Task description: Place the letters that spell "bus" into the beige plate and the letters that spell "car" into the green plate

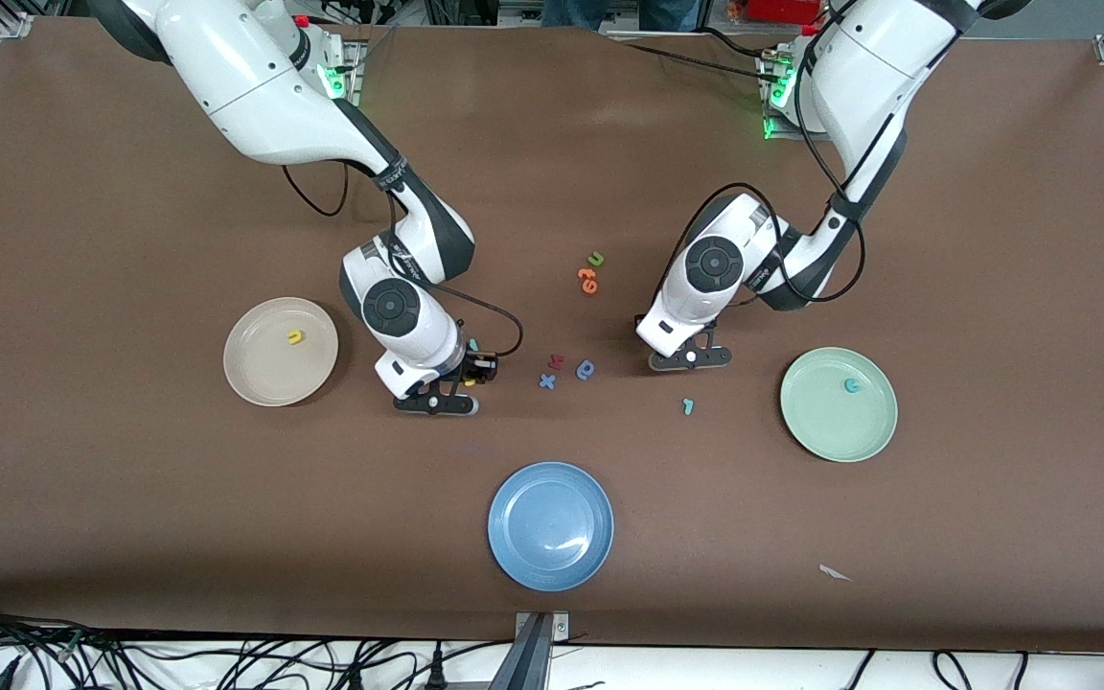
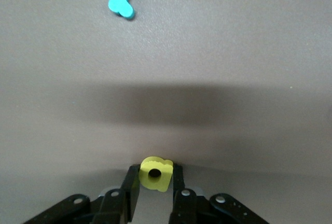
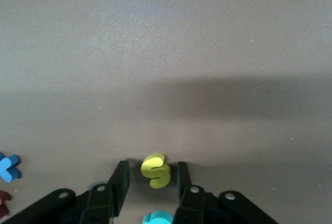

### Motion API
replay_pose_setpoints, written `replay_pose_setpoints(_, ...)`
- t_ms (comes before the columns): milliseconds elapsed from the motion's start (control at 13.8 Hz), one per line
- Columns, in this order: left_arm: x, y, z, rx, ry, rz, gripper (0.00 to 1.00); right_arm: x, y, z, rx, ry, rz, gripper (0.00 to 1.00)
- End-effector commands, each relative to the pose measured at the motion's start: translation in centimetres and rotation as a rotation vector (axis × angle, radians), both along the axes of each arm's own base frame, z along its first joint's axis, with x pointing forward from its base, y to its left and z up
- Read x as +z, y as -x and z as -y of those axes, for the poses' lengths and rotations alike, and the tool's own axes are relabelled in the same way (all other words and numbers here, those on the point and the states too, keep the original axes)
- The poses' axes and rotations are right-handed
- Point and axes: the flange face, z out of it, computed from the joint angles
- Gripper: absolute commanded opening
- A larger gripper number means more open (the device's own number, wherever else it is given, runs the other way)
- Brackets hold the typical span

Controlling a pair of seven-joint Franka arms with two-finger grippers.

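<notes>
Left gripper (image 2: 155,182) clamped on yellow a (image 2: 155,173), presumably for the green plate (image 1: 806,426). Right gripper (image 3: 150,180) astride yellow s (image 3: 155,170), contact apparently incomplete; destined for beige plate (image 1: 250,379).

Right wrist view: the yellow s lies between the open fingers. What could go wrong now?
A small teal foam letter lies beside the small yellow foam letter s at the right gripper; closing might catch it too.
The left gripper pinches the small yellow foam letter a only at the tips; it might slip when lifted.
</notes>
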Motion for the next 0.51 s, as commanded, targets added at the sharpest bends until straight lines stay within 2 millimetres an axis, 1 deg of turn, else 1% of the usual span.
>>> replay_pose_setpoints(0,1.5,-2.0,-1.1,-0.046,-0.037,0.015,0.19,-0.9,-0.5,-0.3,0.01,0.009,0.018,0.16)
replay_pose_setpoints(72,2.6,-3.1,-2.4,-0.069,-0.059,-0.007,0.19,-0.9,-0.5,-0.3,0.021,0.018,0.025,0.12)
replay_pose_setpoints(217,4.5,-5.4,-5.1,-0.151,-0.094,-0.065,0.18,0.1,-0.9,0.1,0.022,0.021,0.036,0.11)
replay_pose_setpoints(290,5.3,-6.6,-7.0,-0.194,-0.098,-0.089,0.17,1.5,-1.3,0.5,0.021,0.022,0.05,0.11)
replay_pose_setpoints(362,5.9,-7.7,-9.1,-0.232,-0.096,-0.105,0.17,2.9,-1.8,1.6,0.013,0.049,0.044,0.11)
replay_pose_setpoints(435,6.4,-8.7,-11.2,-0.278,-0.102,-0.108,0.17,4.7,-2.6,3.4,0.003,0.086,0.039,0.11)
